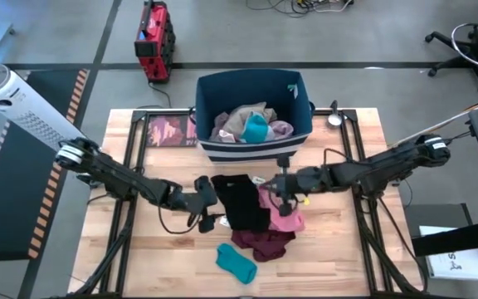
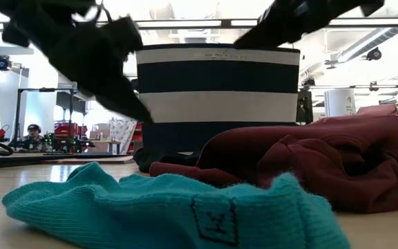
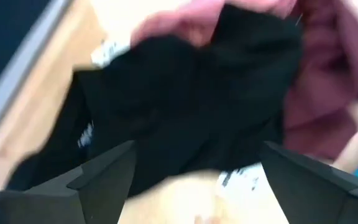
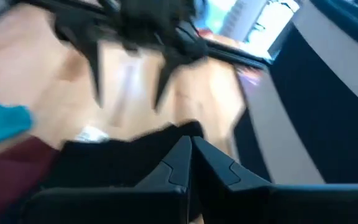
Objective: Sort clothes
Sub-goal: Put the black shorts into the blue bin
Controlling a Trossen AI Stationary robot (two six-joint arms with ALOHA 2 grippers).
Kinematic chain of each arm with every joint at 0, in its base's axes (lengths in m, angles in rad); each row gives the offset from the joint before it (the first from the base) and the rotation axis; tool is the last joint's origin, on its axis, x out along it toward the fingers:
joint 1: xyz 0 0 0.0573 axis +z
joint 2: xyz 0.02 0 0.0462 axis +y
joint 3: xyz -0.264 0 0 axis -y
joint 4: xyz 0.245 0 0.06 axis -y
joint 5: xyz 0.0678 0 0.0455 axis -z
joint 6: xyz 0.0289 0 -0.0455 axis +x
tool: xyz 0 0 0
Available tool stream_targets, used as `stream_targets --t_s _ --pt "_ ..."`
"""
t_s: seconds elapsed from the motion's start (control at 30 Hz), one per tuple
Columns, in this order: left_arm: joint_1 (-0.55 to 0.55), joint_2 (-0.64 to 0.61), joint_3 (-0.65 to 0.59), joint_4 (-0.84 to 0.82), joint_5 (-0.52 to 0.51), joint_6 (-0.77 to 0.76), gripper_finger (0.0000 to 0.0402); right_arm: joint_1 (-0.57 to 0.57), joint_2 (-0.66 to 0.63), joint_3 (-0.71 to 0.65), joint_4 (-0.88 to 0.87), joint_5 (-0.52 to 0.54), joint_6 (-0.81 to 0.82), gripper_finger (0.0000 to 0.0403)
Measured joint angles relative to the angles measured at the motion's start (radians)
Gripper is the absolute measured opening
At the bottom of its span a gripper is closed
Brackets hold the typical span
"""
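"Clothes [image 1: 256, 218] lie in a loose heap on the table [image 1: 338, 257] between the two claws, with more already in the striped bin [image 1: 222, 87] beyond them. How will they handle?"

"Soft, light and limp, by the look of it. Nothing is fragile, but each piece should sag and may drag a neighbour along. The black garment [image 1: 241, 202] is the largest and lies just beside the left gripper [image 1: 208, 203], whose fingers are spread wide. A pinch on its near edge, clear of the overlap, looks best."

"And the others?"

"The maroon piece [image 1: 262, 243] is bunched a little in front of both claws. The pink piece [image 1: 287, 219] sits directly under the right gripper [image 1: 282, 198]. The small teal piece [image 1: 236, 262] lies apart, nearest the table's front edge. Any raised fold would do as a hold."

"Is the right claw holding anything?"

"Its own wrist view shows the fingers pressed together above the black cloth. Whether fabric is caught between them cannot be told."

"What does each view add?"

"Only the high view gives the whole layout. The low view shows the teal piece's knit and how high the maroon folds stand. The left wrist view shows the gap between its fingers [image 3: 104, 177] facing the black garment"
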Motion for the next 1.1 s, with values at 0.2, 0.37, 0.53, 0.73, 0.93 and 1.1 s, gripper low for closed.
stream_targets --t_s 0.2,0.37,0.53,0.73,0.93,1.1 --pt "0.000 0.163 0.053 -0.002 -0.070 0.043 0.0331 0.125 -0.040 -0.006 -0.049 0.000 0.041 0.0000" --pt "0.004 0.272 0.121 -0.015 -0.139 0.092 0.0331 0.202 -0.075 -0.016 -0.054 0.006 0.057 0.0000" --pt "0.030 0.342 0.182 -0.043 -0.141 0.079 0.0328 0.225 -0.087 -0.021 -0.053 0.009 0.057 0.0000" --pt "0.069 0.379 0.226 -0.109 -0.150 0.004 0.0248 0.225 -0.078 -0.023 -0.046 0.043 0.060 0.0000" --pt "0.067 0.346 0.256 -0.236 -0.119 0.045 0.0038 0.225 -0.078 -0.028 -0.046 0.057 0.060 0.0000" --pt "0.058 0.268 0.327 -0.337 -0.095 0.047 0.0008 0.225 -0.078 -0.030 -0.046 0.063 0.060 0.0000"
